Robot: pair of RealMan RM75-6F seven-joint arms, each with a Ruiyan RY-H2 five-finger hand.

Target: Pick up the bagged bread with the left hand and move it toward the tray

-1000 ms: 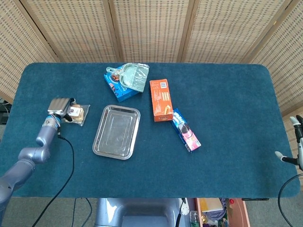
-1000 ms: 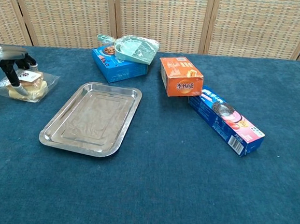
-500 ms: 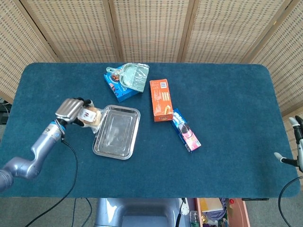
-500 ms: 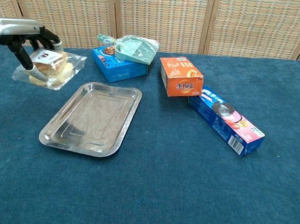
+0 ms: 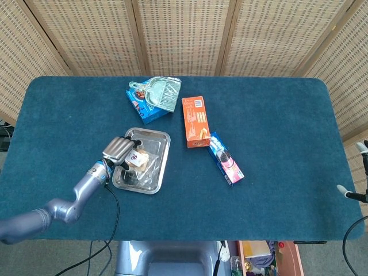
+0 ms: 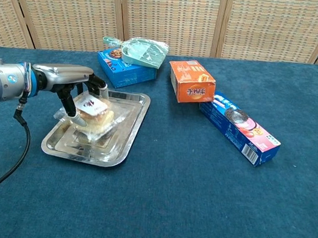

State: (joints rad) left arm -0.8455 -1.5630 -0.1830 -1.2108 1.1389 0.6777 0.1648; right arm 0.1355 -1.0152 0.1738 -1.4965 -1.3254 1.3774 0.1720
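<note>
My left hand (image 5: pixel 119 152) (image 6: pixel 73 86) holds the bagged bread (image 5: pixel 140 161) (image 6: pixel 94 115), a pale bun in clear plastic with a white label, at the steel tray (image 5: pixel 158 144) (image 6: pixel 133 122). The bag is at the tray's middle; whether it touches the tray floor I cannot tell. At the far right edge of the head view only a sliver of my right hand (image 5: pixel 356 172) shows, off the table, and its fingers are too little seen to judge.
Behind the tray lies a blue box (image 5: pixel 141 107) (image 6: pixel 119 69) with a teal bag (image 5: pixel 162 93) (image 6: pixel 144 51) on it. An orange box (image 5: pixel 195 121) (image 6: pixel 191 81) and a long blue biscuit pack (image 5: pixel 226 158) (image 6: pixel 240 127) lie to the tray's right.
My left hand lifted the bagged bread from the table's left side and carried it rightward to the middle of the tray. The right hand has barely shifted.
</note>
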